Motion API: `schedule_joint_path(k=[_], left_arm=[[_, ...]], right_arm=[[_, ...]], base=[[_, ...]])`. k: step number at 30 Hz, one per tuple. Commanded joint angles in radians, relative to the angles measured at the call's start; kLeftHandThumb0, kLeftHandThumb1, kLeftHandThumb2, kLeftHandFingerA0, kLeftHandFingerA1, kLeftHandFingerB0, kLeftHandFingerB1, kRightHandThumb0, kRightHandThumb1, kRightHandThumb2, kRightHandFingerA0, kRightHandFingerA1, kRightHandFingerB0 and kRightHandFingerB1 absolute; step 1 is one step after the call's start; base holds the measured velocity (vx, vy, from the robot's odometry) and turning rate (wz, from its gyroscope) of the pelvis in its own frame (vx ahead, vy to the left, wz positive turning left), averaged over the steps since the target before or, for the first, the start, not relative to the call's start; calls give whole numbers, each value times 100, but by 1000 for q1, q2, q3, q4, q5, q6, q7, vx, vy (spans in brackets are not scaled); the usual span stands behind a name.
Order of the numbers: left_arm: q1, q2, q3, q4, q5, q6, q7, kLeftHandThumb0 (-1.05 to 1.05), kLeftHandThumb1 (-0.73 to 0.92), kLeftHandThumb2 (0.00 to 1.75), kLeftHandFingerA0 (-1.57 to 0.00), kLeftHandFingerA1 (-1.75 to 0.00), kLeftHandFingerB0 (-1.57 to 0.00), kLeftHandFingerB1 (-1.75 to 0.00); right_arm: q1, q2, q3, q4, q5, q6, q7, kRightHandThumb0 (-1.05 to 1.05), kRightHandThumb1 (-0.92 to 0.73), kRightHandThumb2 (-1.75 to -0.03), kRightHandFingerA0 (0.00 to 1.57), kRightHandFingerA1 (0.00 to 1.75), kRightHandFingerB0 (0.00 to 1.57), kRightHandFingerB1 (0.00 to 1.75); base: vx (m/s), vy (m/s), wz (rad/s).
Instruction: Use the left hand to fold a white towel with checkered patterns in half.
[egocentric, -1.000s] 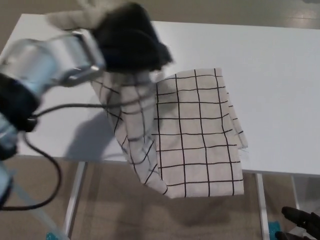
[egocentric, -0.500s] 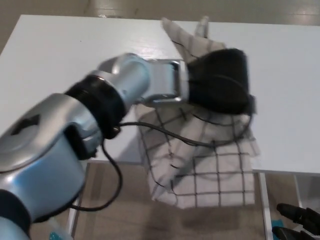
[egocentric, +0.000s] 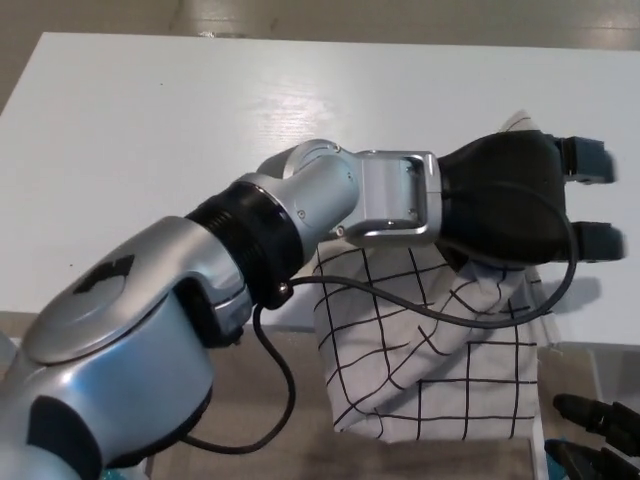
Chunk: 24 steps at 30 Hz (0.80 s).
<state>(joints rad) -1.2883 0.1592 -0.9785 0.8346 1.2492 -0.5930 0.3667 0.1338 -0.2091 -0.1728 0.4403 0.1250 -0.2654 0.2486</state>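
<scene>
Head view. The left hand (egocentric: 520, 205) reaches across the white table (egocentric: 150, 150) toward its right side, the silver forearm (egocentric: 300, 215) extending from the table's near left. The hand lies directly above the white checkered towel (egocentric: 440, 370); two black fingers (egocentric: 590, 160) project apart beyond the towel's right edge, and whether they pinch any cloth cannot be told, since the palm hides the contact. A small peak of towel shows just behind the hand. Below the hand the towel lies bunched, draping over the table's near edge and hanging toward the floor. A black cable (egocentric: 400, 305) from the arm crosses the cloth. The right hand (egocentric: 595, 440) shows partly, below the table's near right corner, its fingers spread and empty.
</scene>
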Motion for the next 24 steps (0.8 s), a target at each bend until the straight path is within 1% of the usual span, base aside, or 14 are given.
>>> schedule_joint_path(k=[1,5,6,10,13,15,16,17,18,19,20,21,22,24], left_arm=[[109,-29,132,-128,-259,179,-635,-95,64,61,0,0,0,0],[124,-22,146,-148,-259,198,-675,-96,64,61,0,0,0,0],[126,-18,150,-152,-258,200,-687,-96,64,61,0,0,0,0],[136,-11,175,-165,-278,208,-720,-96,63,60,0,0,0,-2],[121,-2,206,-171,-305,206,-747,-102,57,70,0,0,0,0],[109,3,219,-173,-313,200,-752,-102,58,70,0,0,0,-1],[93,9,235,-176,-323,195,-760,-100,64,61,0,0,0,-2],[76,14,253,-180,-335,192,-773,-102,58,69,0,0,0,-1],[76,14,253,-180,-335,192,-773,-102,58,69,0,0,0,-1],[46,23,283,-181,-366,189,-789,-99,63,61,0,0,0,-8],[20,30,312,-180,-395,186,-805,-99,63,61,0,0,0,-8],[-5,27,349,-184,-431,205,-828,-99,48,78,0,0,0,-7],[-35,30,383,-186,-456,219,-833,-100,62,62,0,0,0,-4],[-102,35,452,-176,-506,239,-822,-104,62,69,0,0,0,-1]], right_arm=[[1,-6,2,-2,1,19,8,-70,-55,-93,54,55,55,54],[3,-7,3,-2,2,19,12,-69,-55,-92,54,55,51,53],[4,-6,4,-3,2,19,13,-68,-56,-64,59,46,59,44],[9,-5,3,1,2,10,13,-68,-55,-65,59,47,58,45],[12,-2,3,7,3,4,15,-68,-55,-65,59,48,59,45],[10,-2,3,10,4,4,16,-68,-55,-65,59,48,59,45],[9,-4,3,13,4,6,18,-68,-55,-65,59,48,59,45],[9,-7,4,15,1,7,18,-68,-55,-65,59,48,59,45],[9,-7,4,15,1,7,18,-68,-55,-65,59,48,59,45],[7,-9,6,19,-3,5,18,-68,-55,-64,59,47,59,45],[6,-10,9,22,-7,4,18,-68,-55,-64,59,47,59,45],[7,-12,8,21,-8,3,18,-67,-56,-63,59,45,59,44],[8,-14,7,23,-8,1,19,-70,-55,-93,54,55,52,53],[11,-14,7,23,-9,-3,18,-71,-55,-93,53,55,54,54]], base=[[0,0,0],[0,0,0],[0,0,0],[0,0,0],[0,0,0],[0,0,0],[0,0,0],[0,0,0],[0,0,0],[0,0,0],[0,0,0],[0,0,0],[0,0,0],[0,0,0]])
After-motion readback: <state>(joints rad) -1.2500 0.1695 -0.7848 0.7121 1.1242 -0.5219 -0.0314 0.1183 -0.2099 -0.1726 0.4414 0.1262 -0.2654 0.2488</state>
